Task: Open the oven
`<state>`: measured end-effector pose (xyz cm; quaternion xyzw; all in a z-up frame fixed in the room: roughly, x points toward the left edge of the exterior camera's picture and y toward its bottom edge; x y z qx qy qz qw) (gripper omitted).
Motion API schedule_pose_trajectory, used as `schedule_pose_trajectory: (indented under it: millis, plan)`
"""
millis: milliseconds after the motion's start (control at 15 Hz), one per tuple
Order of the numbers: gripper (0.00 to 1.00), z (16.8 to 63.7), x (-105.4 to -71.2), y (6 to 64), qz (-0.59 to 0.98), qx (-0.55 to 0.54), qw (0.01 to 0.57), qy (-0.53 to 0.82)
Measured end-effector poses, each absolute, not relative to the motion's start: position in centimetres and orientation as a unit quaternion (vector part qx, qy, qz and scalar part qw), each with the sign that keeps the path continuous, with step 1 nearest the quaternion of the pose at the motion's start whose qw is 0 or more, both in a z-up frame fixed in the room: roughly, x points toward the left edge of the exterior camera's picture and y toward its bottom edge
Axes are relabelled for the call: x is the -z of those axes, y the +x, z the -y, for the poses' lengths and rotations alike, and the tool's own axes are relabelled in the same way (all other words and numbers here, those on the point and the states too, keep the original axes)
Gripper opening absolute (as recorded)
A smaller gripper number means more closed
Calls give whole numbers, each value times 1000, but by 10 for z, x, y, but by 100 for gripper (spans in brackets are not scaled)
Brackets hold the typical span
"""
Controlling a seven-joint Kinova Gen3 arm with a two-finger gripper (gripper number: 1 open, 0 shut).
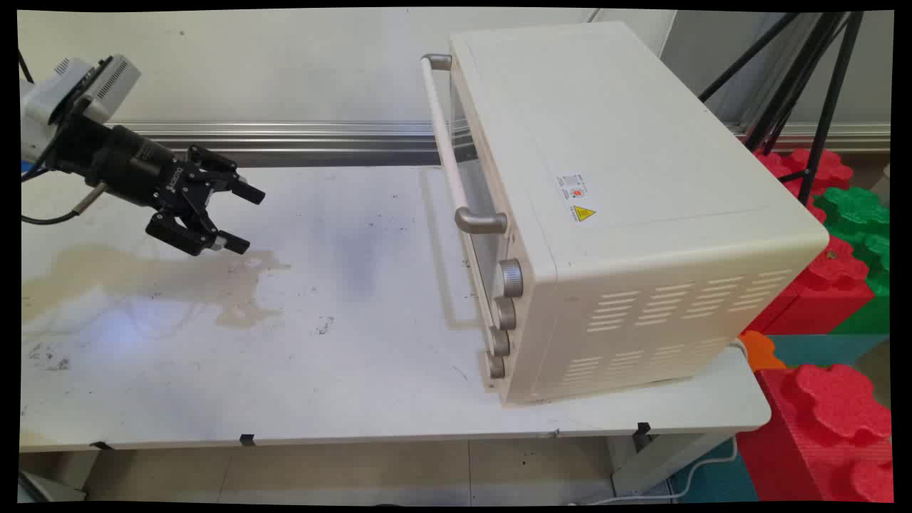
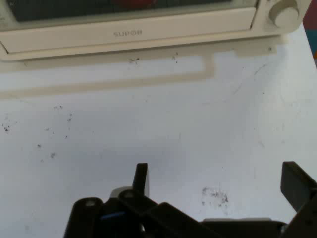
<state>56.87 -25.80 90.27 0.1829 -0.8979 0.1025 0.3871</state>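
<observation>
On my left the pincer (image 1: 241,218) is hovering above the table (image 1: 342,342), its two black fingers (image 1: 248,192) spread wide with nothing between them, and it is pointing toward the right. Below it a pale brownish shadow (image 1: 149,274) is falling across the white tabletop, with small dark scuff marks scattered further along.

Moving right, well apart from the pincer, I am looking at a cream-white toaster oven (image 1: 627,214) sitting on the table's right half, with its front facing left toward the pincer. Its glass door is shut. A long handle bar (image 1: 445,142) with grey ends is running across the top of the door, and four grey knobs (image 1: 510,278) are lining up in a column beside the door. Vent slots are showing on its near side, and a small warning sticker (image 1: 577,196) is on top.

In the hand view the oven's front (image 2: 129,32) is filling the top edge.
</observation>
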Motion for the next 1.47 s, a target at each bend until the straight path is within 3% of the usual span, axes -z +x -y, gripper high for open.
schedule_pose_trajectory:
  millis: [1467]
  plan:
    - [100, 298, -960, 527, 822, -113, 509, 227]
